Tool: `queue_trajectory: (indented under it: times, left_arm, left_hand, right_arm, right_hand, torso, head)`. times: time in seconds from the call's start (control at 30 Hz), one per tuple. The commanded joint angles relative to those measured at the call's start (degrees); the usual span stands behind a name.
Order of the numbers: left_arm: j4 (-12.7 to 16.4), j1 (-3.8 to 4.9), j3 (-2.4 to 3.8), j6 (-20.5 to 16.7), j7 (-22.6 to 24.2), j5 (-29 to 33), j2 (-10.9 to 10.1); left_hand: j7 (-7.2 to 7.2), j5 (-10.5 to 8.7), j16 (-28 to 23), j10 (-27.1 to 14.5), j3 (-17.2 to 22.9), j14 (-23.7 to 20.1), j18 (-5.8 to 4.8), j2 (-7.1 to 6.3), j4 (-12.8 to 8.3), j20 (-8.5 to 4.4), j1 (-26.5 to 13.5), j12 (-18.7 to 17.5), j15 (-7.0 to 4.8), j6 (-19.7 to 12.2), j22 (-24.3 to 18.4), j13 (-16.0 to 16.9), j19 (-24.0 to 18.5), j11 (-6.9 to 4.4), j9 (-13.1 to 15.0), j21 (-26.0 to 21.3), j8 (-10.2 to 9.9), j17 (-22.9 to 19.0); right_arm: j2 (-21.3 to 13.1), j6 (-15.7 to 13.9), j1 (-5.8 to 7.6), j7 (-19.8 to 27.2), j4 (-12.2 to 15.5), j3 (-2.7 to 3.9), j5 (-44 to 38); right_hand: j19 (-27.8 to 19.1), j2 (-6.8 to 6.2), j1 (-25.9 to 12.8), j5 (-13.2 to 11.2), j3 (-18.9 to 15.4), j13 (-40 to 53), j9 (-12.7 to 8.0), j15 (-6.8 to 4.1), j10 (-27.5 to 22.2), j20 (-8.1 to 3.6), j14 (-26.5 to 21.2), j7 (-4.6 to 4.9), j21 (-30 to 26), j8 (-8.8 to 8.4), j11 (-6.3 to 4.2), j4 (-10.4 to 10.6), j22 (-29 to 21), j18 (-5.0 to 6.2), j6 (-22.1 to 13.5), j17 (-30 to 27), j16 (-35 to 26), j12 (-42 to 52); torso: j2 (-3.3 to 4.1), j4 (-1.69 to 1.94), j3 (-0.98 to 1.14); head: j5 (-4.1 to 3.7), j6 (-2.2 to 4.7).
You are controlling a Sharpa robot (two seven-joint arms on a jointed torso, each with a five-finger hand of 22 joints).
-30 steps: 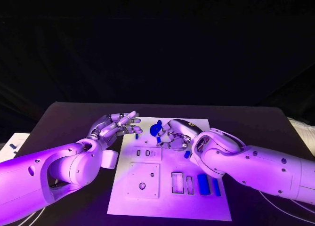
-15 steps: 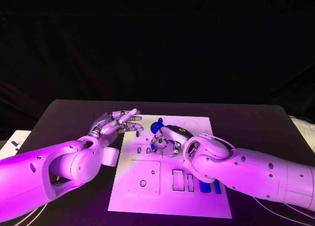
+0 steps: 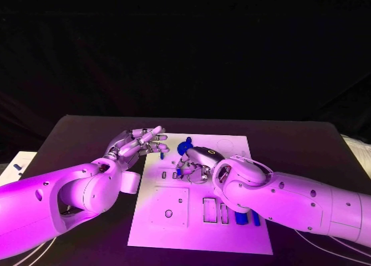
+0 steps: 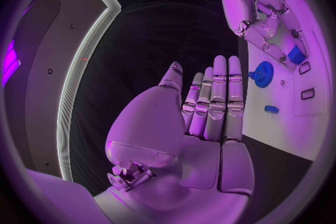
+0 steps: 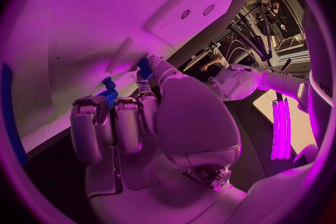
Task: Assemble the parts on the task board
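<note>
Right hand: the silver right hand (image 3: 195,164) has slid in over the white task board (image 3: 233,235), fingers (image 5: 105,123) pinching a small blue part (image 5: 108,96).
Left hand: the silver left hand (image 3: 140,145) still hovers beside the board's edge, fingers spread, empty.
Blue gear (image 3: 183,149): sits on the board, just beyond the right hand.
Meaning: insertion looks close.

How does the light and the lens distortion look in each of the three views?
Head view: purple light falls on the task board and both arms, and the background is black. Left wrist view: fisheye, the board's edge bends, and the left hand shows flat and open. Right wrist view: fisheye too, bright glare washes the board, and the right hand holds a small blue part.
</note>
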Motion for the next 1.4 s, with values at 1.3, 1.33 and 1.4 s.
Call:
queue_trajectory:
  times: [1.3, 1.33, 1.4]
  left_arm:
    - [0.21, 0.03, 0.03, 1.34, 0.29, 0.12, 0.08]
    - [0.21, 0.03, 0.03, 1.34, 0.28, 0.12, 0.08]
    - [0.21, 0.03, 0.03, 1.35, 0.28, 0.12, 0.07]
  left_hand:
    - [0.46, -0.07, -0.15, -0.03, 0.05, 0.00, 0.60, 0.21, -0.26, 0.10, 0.24, -0.16, 0.14, 0.10, -0.07, -0.07, -0.29, 0.38, -0.01, -0.27, -0.20, 0.07]
    - [0.46, -0.07, -0.15, -0.03, 0.05, 0.00, 0.60, 0.21, -0.26, 0.10, 0.24, -0.16, 0.14, 0.10, -0.07, -0.07, -0.29, 0.38, -0.01, -0.27, -0.20, 0.07]
    - [0.46, -0.07, -0.15, -0.03, 0.05, 0.00, 0.60, 0.21, -0.26, 0.10, 0.24, -0.16, 0.14, 0.10, -0.07, -0.07, -0.29, 0.38, -0.01, -0.27, -0.20, 0.07]
  right_arm:
    - [-0.50, 8.12, -0.23, -4.84, 0.35, -0.30, -3.71]
    - [-0.50, 8.10, -0.23, -4.92, 0.35, -0.30, -3.76]
    - [-0.50, 7.93, -0.23, -5.11, 0.34, -0.30, -3.93]
  right_hand:
    - [1.74, -0.84, -1.71, -0.52, -1.31, 6.04, 0.13, 0.07, 0.15, -0.14, 4.55, 0.11, -0.66, -0.66, 0.16, -0.36, 9.90, -0.37, -0.12, 8.14, -0.57, -1.22]
    - [1.73, -0.86, -1.80, -0.52, -1.36, 6.01, 0.14, 0.07, 0.13, -0.13, 4.54, 0.12, -0.67, -0.69, 0.16, -0.32, 9.88, -0.37, -0.12, 8.11, -0.59, -1.27]
    - [1.70, -0.93, -1.94, -0.52, -1.45, 5.95, 0.14, 0.09, 0.09, -0.11, 4.53, 0.15, -0.69, -0.76, 0.18, -0.26, 9.85, -0.36, -0.18, 8.04, -0.63, -1.38]
  torso:
    - [-0.06, 0.01, -0.05]
    - [-0.06, 0.01, -0.05]
    - [-0.06, 0.00, -0.04]
  head:
    - [0.20, -0.63]
    - [0.20, -0.63]
    - [0.20, -0.62]
